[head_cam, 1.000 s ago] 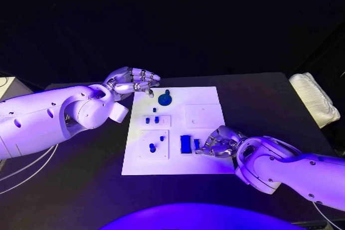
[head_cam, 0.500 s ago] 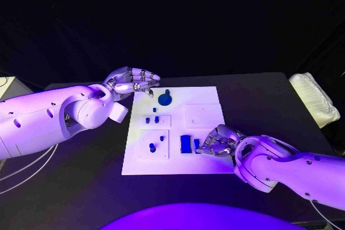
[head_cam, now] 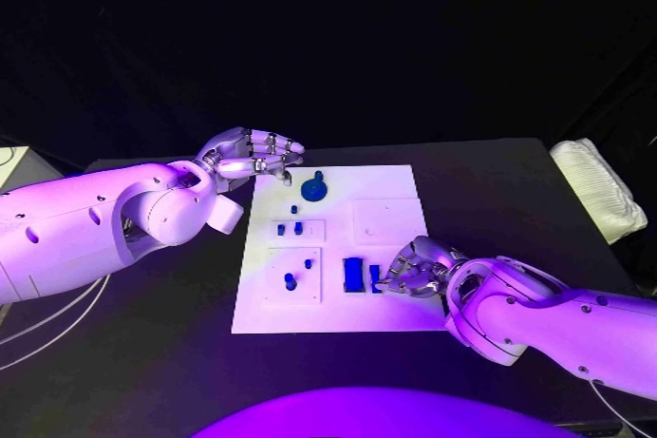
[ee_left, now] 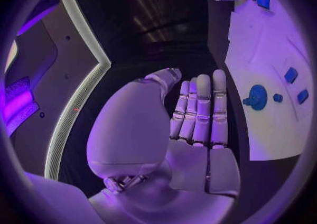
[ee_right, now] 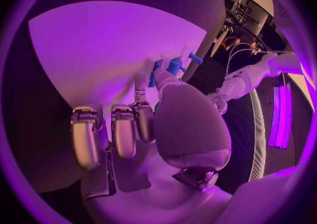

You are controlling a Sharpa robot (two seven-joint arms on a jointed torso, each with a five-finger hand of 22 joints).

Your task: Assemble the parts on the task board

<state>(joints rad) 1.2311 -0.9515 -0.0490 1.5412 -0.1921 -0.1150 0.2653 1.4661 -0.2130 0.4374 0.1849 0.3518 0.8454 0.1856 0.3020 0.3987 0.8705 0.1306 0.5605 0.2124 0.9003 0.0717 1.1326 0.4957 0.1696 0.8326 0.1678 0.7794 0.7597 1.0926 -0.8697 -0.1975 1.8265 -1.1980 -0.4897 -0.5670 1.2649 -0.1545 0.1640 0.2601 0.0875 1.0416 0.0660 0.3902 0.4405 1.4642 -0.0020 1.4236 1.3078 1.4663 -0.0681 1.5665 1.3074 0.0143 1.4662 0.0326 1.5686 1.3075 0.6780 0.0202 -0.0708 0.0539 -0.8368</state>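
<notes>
The white task board point(head_cam: 390, 186) lies mid-table. On it are a round blue part point(head_cam: 315, 189), small blue pegs point(head_cam: 289, 229), a blue block point(head_cam: 353, 274) and a slim blue piece point(head_cam: 374, 275). My left hand point(head_cam: 254, 159) hovers at the board's far left corner and holds nothing. Its fingers point(ee_left: 200, 109) lie straight and side by side, with the round part point(ee_left: 256, 97) beside them. My right hand point(head_cam: 418, 270) hovers curled over the board's near right part, fingertips above the slim piece. A blue piece point(ee_right: 155, 72) shows just past the thumb point(ee_right: 188, 123); whether it is gripped is hidden.
A white padded bundle point(head_cam: 600, 186) lies at the table's right edge. Cables point(head_cam: 41, 324) hang off the left side under my left arm. Raised white square plates point(head_cam: 389, 219) sit on the board.
My right hand and forearm have barely moved, the hand still above the slim blue piece. The left hand and the parts have stayed put.
</notes>
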